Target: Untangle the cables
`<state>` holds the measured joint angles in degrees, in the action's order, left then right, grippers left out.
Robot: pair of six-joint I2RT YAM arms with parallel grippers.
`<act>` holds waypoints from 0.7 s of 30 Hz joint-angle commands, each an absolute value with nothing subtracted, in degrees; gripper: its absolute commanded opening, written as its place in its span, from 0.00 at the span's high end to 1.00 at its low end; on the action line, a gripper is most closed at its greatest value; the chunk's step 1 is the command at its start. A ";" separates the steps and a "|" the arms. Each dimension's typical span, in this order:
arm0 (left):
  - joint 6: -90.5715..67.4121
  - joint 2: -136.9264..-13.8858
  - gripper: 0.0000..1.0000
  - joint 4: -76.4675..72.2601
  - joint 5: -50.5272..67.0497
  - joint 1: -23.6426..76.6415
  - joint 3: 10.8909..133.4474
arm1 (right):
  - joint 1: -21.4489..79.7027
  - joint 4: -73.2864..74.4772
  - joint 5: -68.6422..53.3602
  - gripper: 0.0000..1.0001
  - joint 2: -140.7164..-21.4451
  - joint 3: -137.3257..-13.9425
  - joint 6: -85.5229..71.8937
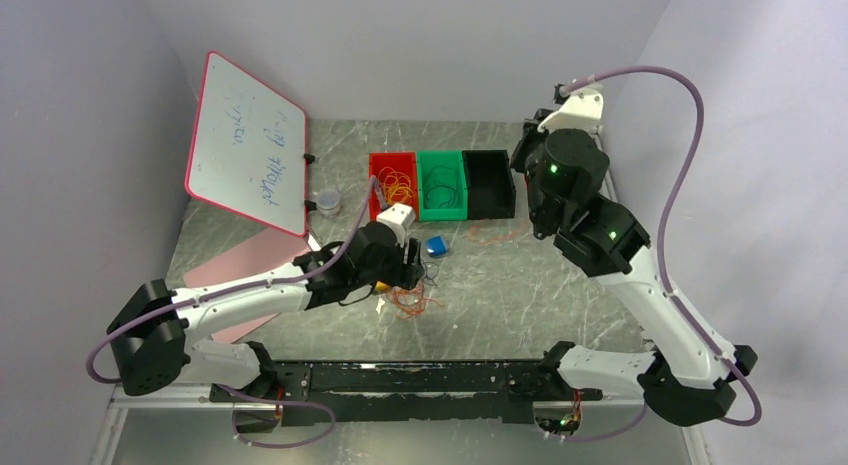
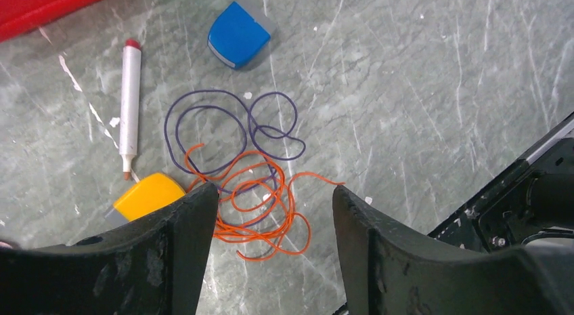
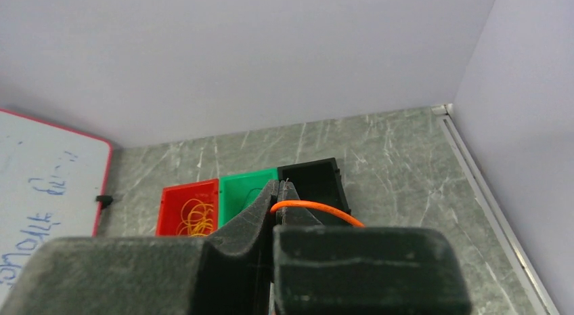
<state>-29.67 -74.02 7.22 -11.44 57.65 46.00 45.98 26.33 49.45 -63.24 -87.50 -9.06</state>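
A tangle of red-orange cables [image 2: 260, 213] and dark purple cables [image 2: 203, 125] lies on the marble table; it also shows in the top view [image 1: 412, 299]. My left gripper [image 2: 274, 193] is open and empty, low over the tangle with one finger on each side of it. My right gripper [image 3: 283, 186] is shut on a single red-orange cable [image 3: 318, 207], held high above the bins at the back right [image 1: 525, 153]. The red bin [image 3: 168, 205] holds yellow-orange cables [image 3: 195, 217]. The green bin [image 3: 233, 186] holds a thin dark strand.
A black bin [image 1: 489, 182] stands right of the green one. The held red-orange cable's loose end hangs in front of it. A blue block [image 2: 237, 36], a white marker [image 2: 129, 105] and a yellow block [image 2: 147, 195] lie near the tangle. A whiteboard [image 1: 245, 145] leans at the back left.
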 commanded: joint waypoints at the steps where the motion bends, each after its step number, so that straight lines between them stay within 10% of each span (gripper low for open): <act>1: -26.60 -71.42 0.31 7.10 -7.12 55.06 49.72 | 40.24 28.31 43.58 1.00 -65.58 -90.89 -9.59; 21: -22.72 -67.15 0.29 10.82 -0.90 43.76 52.30 | 27.48 29.77 28.76 1.00 -79.38 -103.26 -8.73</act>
<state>-24.58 -68.10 9.39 -3.57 45.30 50.98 29.32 29.56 30.46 -78.41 -99.88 -10.07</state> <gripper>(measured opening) 0.712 0.009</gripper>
